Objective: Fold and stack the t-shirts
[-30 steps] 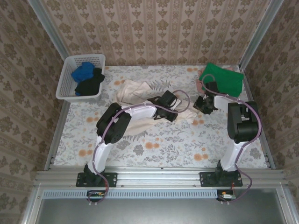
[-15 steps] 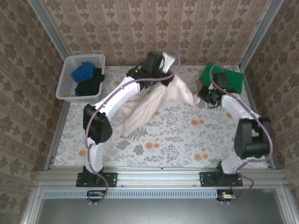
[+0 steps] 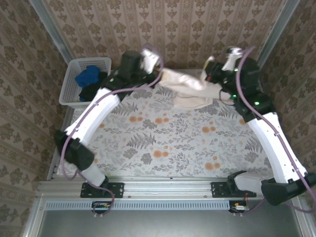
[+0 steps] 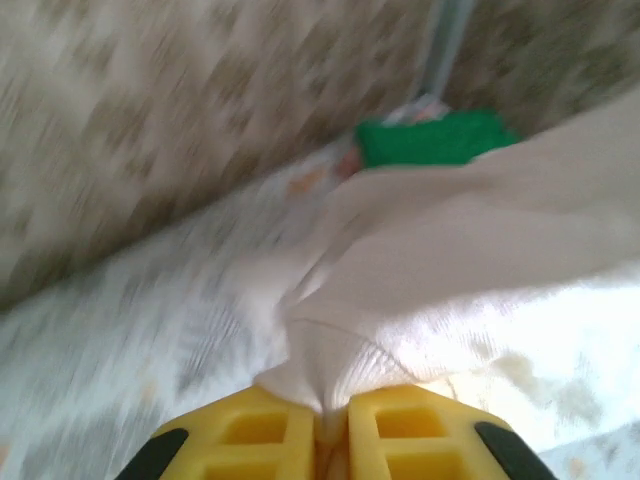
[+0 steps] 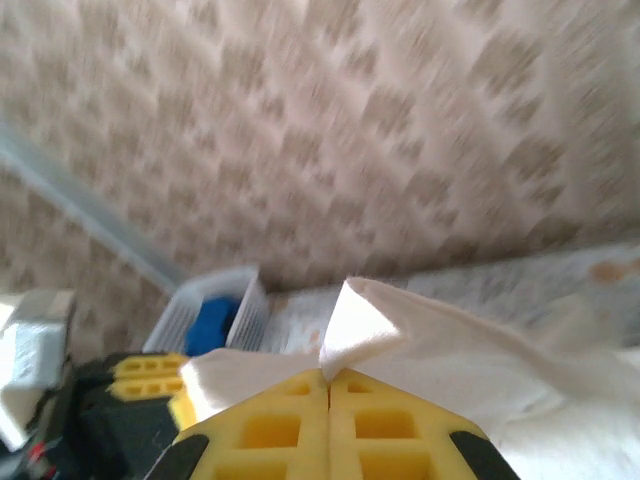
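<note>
A large cream t-shirt hangs stretched between both arms, raised at the back of the table. My left gripper is shut on its left end, the cloth bunched between the yellow fingers. My right gripper is shut on the other end, a corner of the cream t-shirt sticking up from the closed yellow fingers. The green t-shirt lies folded at the far right, seen from the left wrist. Blue and black t-shirts sit in the basket.
The white lattice basket stands at the back left corner against the wall. The floral tabletop stretches in front of the hanging shirt. Patterned walls close in on three sides.
Both arms have lifted and swung toward the back wall, pulling the cream t-shirt off the table and stretching it out between them; the right arm now covers the green shirt from above.
</note>
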Robot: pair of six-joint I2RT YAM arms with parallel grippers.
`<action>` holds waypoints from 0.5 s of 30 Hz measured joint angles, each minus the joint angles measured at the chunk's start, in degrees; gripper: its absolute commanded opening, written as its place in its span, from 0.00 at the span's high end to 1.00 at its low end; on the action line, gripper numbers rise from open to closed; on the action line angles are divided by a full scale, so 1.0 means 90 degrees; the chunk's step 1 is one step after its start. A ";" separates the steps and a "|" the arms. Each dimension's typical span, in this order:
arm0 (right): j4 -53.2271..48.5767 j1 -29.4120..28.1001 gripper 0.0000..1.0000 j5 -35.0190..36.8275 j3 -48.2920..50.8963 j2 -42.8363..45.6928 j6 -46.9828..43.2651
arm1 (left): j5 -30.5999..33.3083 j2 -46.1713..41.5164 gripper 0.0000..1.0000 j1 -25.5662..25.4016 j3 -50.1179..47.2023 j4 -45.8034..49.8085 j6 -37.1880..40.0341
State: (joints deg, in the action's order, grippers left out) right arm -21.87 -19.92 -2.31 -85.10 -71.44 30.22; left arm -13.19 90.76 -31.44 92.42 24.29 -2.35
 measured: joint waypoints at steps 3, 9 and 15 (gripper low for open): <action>0.0238 -0.0865 1.00 0.0027 0.0607 -0.0605 0.0005 | 0.0141 -0.0765 0.48 0.1015 -0.1821 -0.0423 -0.0347; 0.0517 -0.2263 0.68 -0.0580 0.1222 -0.3036 0.0248 | 0.0491 -0.1506 0.40 0.2183 -0.4041 -0.0440 -0.0899; 0.0260 -0.2453 0.53 -0.1073 0.1421 -0.3232 0.0204 | 0.0432 -0.2608 0.32 0.1826 -0.5151 -0.0544 -0.1467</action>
State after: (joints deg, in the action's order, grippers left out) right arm -19.53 -42.00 -11.97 -72.31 -100.53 32.05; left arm -9.30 67.29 -15.00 46.06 19.40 -15.55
